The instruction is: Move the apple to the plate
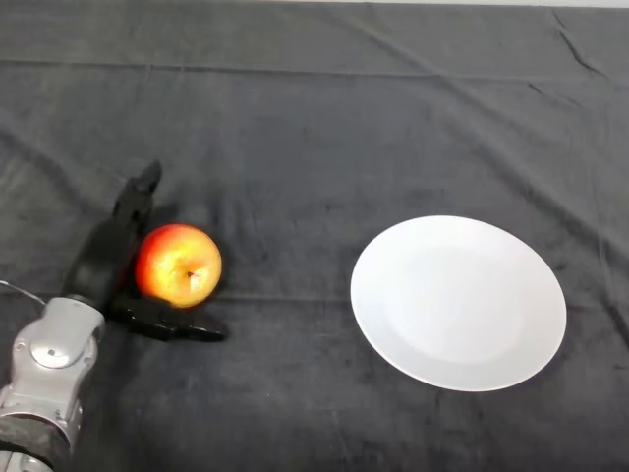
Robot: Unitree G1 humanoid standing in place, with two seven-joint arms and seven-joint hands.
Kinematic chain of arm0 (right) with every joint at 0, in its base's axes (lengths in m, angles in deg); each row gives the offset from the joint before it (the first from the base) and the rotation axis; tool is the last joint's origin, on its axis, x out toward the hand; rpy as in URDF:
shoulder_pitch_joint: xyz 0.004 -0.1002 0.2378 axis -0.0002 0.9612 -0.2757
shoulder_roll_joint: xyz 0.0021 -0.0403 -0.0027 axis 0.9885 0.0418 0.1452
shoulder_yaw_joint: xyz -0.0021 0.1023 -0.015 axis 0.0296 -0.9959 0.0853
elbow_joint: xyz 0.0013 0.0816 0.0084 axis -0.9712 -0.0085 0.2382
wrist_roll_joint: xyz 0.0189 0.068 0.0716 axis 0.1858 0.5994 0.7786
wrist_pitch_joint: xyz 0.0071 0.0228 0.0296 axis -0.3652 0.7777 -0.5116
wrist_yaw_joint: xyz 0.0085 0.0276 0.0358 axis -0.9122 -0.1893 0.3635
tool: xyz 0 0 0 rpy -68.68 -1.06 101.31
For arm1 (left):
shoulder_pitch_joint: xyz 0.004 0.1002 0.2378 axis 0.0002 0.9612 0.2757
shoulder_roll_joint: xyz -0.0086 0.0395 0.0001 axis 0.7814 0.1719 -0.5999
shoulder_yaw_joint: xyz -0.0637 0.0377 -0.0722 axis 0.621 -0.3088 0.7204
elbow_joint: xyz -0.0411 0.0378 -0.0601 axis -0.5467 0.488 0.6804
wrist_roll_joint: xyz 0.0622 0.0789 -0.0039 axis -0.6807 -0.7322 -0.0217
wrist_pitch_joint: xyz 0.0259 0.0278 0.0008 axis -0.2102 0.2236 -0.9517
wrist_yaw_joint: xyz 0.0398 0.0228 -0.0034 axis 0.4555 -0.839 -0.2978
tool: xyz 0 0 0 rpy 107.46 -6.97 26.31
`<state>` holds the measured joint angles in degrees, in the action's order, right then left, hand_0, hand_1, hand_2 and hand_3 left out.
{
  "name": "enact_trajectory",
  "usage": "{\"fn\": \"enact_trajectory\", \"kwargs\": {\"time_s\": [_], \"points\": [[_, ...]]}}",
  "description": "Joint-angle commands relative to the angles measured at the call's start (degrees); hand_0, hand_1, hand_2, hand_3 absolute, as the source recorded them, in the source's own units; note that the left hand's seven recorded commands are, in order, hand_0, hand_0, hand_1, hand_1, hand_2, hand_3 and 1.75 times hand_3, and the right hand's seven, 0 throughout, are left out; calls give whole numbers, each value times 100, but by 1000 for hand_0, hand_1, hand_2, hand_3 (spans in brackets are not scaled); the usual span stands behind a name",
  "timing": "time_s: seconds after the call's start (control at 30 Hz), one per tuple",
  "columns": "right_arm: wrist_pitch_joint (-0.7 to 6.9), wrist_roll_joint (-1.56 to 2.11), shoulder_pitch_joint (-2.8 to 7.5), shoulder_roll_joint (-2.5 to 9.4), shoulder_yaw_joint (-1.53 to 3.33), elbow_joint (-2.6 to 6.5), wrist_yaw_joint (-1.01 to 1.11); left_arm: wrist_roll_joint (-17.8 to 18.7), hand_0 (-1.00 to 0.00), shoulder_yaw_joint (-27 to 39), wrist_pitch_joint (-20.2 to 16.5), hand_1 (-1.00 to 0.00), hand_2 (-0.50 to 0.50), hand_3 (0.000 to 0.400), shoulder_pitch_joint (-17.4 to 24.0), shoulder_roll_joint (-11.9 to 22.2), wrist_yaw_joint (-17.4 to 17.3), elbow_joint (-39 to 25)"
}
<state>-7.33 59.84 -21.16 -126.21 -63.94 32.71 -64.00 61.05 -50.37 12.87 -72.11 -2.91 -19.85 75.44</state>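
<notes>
A red and yellow apple (179, 265) lies on the dark cloth at the left. My left hand (98, 267) is at the apple's left side. Its fingers (135, 202) reach up past the apple's far left side and its thumb (167, 324) lies along the cloth just in front of the apple. The fingers are straight and spread, so the apple sits in the gap between fingers and thumb and touches the palm side. A white round plate (458, 302) lies empty on the cloth to the right, well apart from the apple.
The dark cloth (295, 138) covers the whole table and has a few creases at the back.
</notes>
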Motion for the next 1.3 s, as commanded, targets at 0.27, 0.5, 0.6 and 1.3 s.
{"fn": "enact_trajectory", "kwargs": {"time_s": [0.27,0.5,0.6,1.3], "points": [[118,-114,478,274,134,165,87,-416,-1000,-393,64,-894,-53,400,-225,-16,65,-114],[118,-115,478,274,134,166,87,-583,-1000,-557,-62,-976,-12,400,-341,30,88,-77],[118,-115,477,274,134,166,87,-642,-1000,-613,-147,-984,-8,400,-486,43,77,-77],[111,-119,468,274,135,184,86,-1174,-1000,-1179,-80,-996,-2,400,-1532,-297,136,-230]]}}
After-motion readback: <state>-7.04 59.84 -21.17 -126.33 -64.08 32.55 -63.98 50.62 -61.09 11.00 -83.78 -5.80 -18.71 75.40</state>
